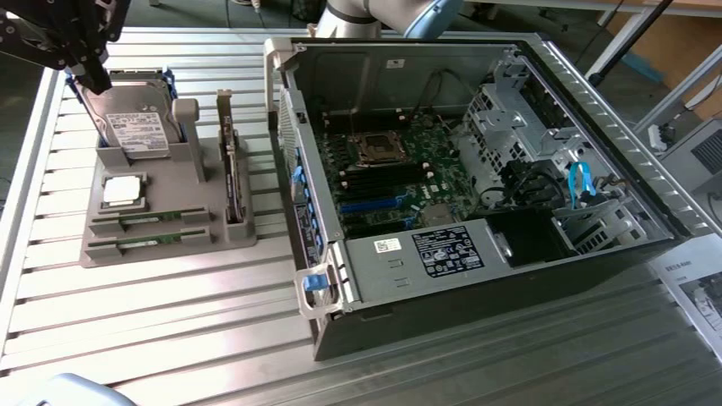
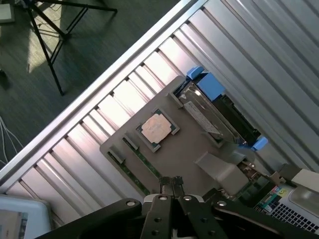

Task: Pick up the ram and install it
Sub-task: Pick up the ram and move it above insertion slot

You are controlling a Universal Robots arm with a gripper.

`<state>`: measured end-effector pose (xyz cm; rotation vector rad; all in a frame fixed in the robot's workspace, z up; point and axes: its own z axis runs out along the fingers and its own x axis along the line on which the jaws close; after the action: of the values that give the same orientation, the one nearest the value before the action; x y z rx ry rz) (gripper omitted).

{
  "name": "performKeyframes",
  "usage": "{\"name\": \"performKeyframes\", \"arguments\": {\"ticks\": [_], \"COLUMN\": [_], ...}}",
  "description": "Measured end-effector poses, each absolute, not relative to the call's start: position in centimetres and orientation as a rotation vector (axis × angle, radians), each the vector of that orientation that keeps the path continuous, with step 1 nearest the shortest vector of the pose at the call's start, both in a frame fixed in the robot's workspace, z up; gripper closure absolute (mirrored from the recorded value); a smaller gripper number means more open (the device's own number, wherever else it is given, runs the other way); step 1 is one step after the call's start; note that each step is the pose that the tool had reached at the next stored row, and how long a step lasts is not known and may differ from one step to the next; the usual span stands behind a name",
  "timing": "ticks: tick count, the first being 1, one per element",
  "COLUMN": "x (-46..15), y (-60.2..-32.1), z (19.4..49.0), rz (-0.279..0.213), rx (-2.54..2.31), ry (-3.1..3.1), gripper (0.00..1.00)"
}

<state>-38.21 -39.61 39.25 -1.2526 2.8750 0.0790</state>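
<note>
I'm on the reach step: hand (image 2: pixel 171 182) pinched together, empty, hovering over the tray (image 1: pixel 169 259) holding the ram (image 1: pixel 144 245); gotta open it first.

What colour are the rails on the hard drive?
Blue. The rails on the hard drive show best in the wrist view.

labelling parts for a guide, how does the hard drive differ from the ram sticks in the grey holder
The hard drive is a wide silver box with blue rails; the ram sticks are thin green strips. The hard drive leans propped up; the ram sticks sit low in narrow slots. Both rest in the grey holder.
</note>
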Motion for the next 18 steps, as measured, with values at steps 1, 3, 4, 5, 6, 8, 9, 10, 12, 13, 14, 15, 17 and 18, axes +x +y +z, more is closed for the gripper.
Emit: {"name": "performKeyframes", "arguments": {"ticks": [1, 3, 4, 5, 6, 8, 9, 10, 12, 13, 14, 15, 17, 18], "x": [-38.20, -38.20, -38.21, -38.20, -38.20, -38.21, -38.21, -38.21, -38.20, -38.20, -38.20, -38.20, -38.20, -38.20], "y": [-39.61, -39.62, -39.62, -39.62, -39.61, -39.61, -39.61, -39.61, -39.62, -39.62, -39.62, -39.62, -39.62, -39.61], "z": [39.25, 39.25, 39.25, 39.25, 39.25, 39.25, 39.25, 39.25, 39.24, 39.25, 39.25, 39.25, 39.25, 39.25], "rz": [0.079, 0.079, 0.079, 0.079, 0.079, 0.079, 0.079, 0.079, 0.079, 0.079, 0.079, 0.079, 0.079, 0.079], "rx": [-1.265, -1.295, -1.310, -1.325, -1.341, -1.373, -1.402, -1.419, -1.453, -1.471, -1.488, -1.504, -1.539, -1.557], "ry": [2.870, 2.857, 2.850, 2.844, 2.836, 2.822, 2.808, 2.800, 2.783, 2.774, 2.765, 2.757, 2.738, 2.728], "gripper": [0.90, 0.90, 0.90, 0.90, 0.90, 0.90, 0.90, 0.90, 0.90, 0.90, 0.90, 0.90, 0.90, 0.90]}}
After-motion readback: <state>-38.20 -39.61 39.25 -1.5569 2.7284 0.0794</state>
